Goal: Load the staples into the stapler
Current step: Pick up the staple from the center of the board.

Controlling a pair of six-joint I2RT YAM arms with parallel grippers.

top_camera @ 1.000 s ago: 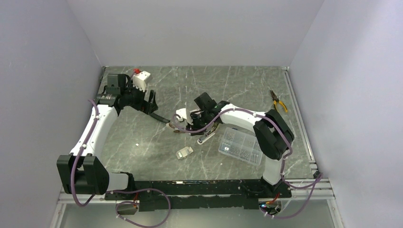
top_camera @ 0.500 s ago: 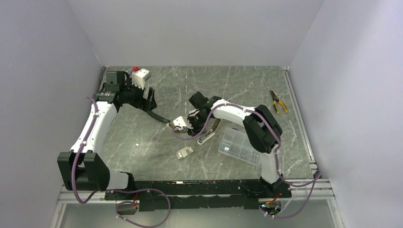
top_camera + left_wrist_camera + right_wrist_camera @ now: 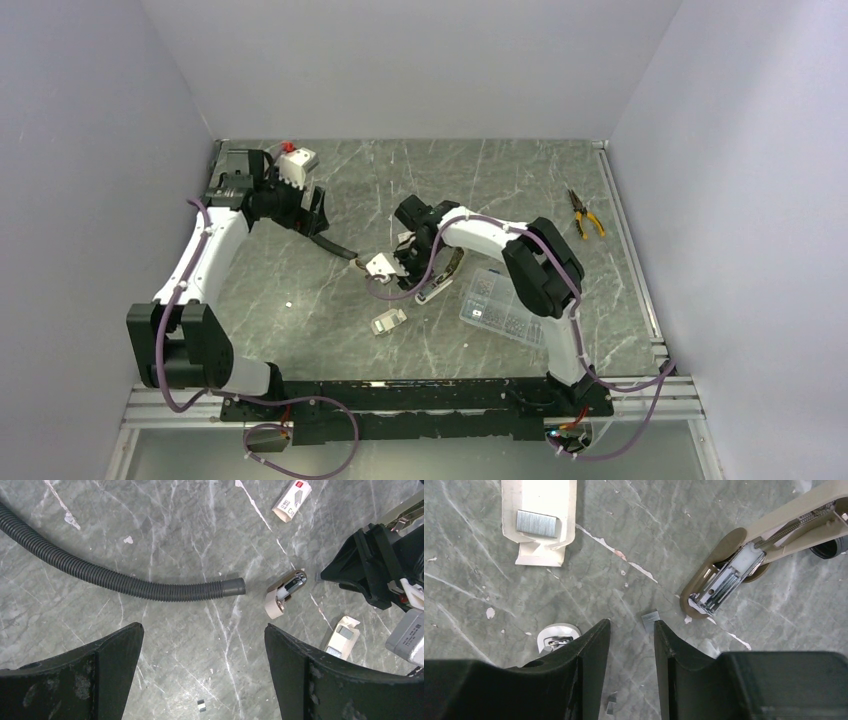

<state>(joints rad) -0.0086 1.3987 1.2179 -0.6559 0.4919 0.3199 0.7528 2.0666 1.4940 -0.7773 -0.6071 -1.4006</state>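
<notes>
The stapler [image 3: 729, 577] lies swung open on the marble table, its olive arm folded back and its silver channel bare; from above the stapler [image 3: 440, 281] sits just right of my right gripper [image 3: 404, 264]. A block of staples [image 3: 538, 522] rests in a torn paper tray [image 3: 540, 555]. My right gripper [image 3: 631, 622] hovers low over the table with a narrow gap and nothing in it. A short loose strip of staples [image 3: 650, 618] lies at the tip of its right finger. My left gripper [image 3: 202, 626] stands wide open and empty over bare table near the back left.
A black ribbed hose [image 3: 125, 580] crosses under the left gripper. A small beige-and-chrome piece [image 3: 284, 594] lies by the hose's end. A staple box [image 3: 292, 501], a clear compartment box [image 3: 505, 308], pliers [image 3: 585, 213] and a white block [image 3: 298, 160] also lie around.
My right arm has turned and dipped a little, bringing its gripper down beside the open stapler. The left arm has drawn slightly toward the back left corner.
</notes>
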